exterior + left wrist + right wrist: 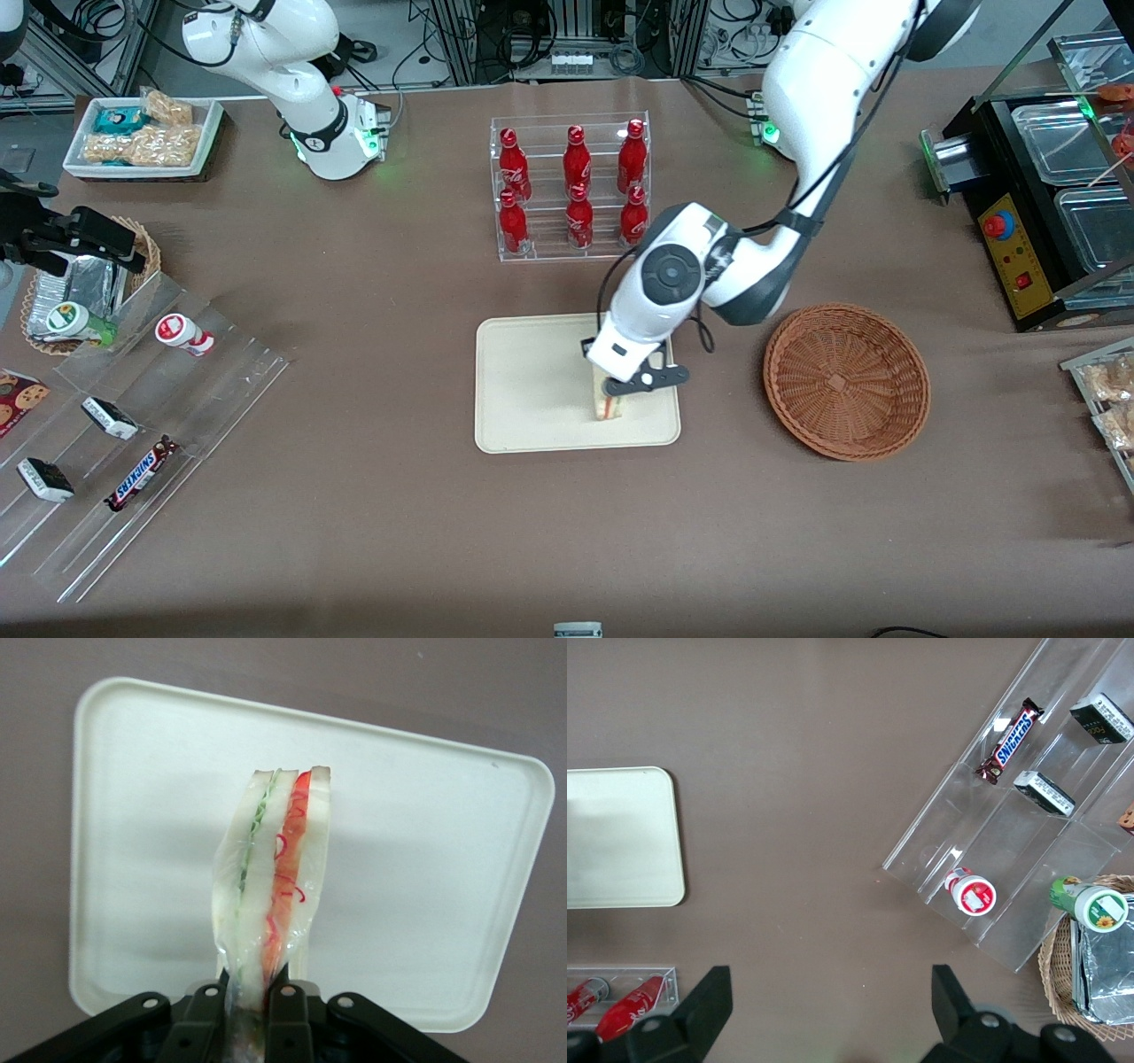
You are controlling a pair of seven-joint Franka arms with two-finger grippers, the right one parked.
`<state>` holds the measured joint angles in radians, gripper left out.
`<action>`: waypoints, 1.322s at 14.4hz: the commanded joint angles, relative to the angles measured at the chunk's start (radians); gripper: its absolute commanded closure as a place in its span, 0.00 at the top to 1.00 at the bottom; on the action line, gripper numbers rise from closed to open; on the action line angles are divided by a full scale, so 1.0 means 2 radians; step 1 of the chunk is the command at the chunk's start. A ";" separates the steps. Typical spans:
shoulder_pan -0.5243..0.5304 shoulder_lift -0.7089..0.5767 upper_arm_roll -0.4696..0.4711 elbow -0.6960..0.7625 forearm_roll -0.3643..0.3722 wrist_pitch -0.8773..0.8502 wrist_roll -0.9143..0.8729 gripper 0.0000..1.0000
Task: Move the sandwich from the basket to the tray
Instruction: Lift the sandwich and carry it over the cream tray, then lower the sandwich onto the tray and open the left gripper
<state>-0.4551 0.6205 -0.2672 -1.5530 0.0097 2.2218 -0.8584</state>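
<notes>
Sandwich held over the tray.
The gripper (pixel 640 383) is clamped on one end of the clear-wrapped sandwich (pixel 273 886), which sticks out from between its fingers (pixel 285 1003) with its layered edge showing, above the tray (pixel 532 381). The wicker basket (pixel 846 381) sits beside the tray on the table (pixel 372 292).

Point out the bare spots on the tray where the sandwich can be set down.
The tray is bare except under the gripper, shut on the sandwich over the part nearest the basket. The whole stretch toward the parked arm's end is free, as is the strip nearer the bottle rack.
</notes>
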 commanded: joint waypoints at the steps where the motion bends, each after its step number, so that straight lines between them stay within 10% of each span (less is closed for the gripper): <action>1: -0.024 0.023 0.007 0.024 0.035 0.010 -0.040 0.09; 7: -0.046 0.049 0.007 0.027 0.051 0.045 -0.052 0.18; 8: -0.046 0.052 0.007 0.025 0.050 0.045 -0.052 0.38; 9: -0.046 0.056 0.007 0.026 0.050 0.046 -0.049 0.96; 19: -0.011 -0.046 0.010 0.023 0.051 -0.020 -0.074 1.00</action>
<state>-0.5125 0.5965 -0.2483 -1.4807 0.0902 2.2444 -0.9853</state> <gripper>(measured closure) 0.000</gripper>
